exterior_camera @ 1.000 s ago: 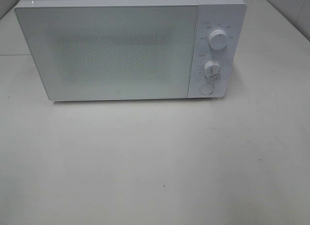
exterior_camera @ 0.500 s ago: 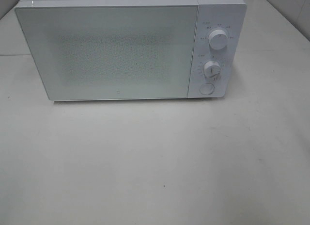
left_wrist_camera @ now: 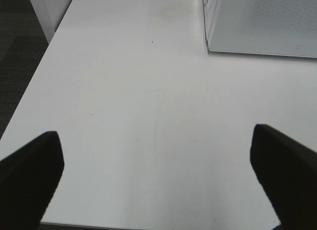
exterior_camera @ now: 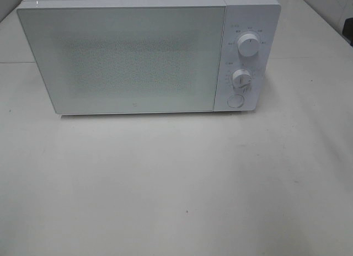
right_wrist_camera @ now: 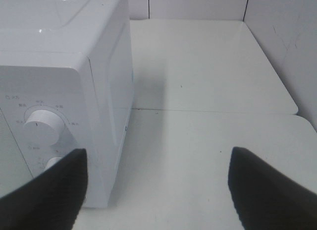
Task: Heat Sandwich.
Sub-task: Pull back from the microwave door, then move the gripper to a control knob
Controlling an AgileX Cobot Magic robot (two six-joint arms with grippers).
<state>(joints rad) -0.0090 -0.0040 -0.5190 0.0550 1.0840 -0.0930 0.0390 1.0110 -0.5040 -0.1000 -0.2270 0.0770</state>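
The sandwich is out of view in every frame. A white microwave (exterior_camera: 127,57) stands at the back of the table with its door shut. The frosted door hides whatever is inside. My left gripper (left_wrist_camera: 157,178) is open over bare tabletop, in front of the microwave's left corner (left_wrist_camera: 262,22), with nothing between its fingers (left_wrist_camera: 29,180). My right gripper (right_wrist_camera: 156,190) is also open and empty, beside the microwave's right side (right_wrist_camera: 114,76) near the control panel. Only the edge of my right gripper shows in the exterior high view.
The control panel carries an upper knob (exterior_camera: 249,46), a lower knob (exterior_camera: 241,79) and a round button (exterior_camera: 235,101). The white table (exterior_camera: 176,184) stretches in front of the microwave. Its left edge (left_wrist_camera: 29,91) drops to dark floor. A wall (right_wrist_camera: 292,51) stands on the right.
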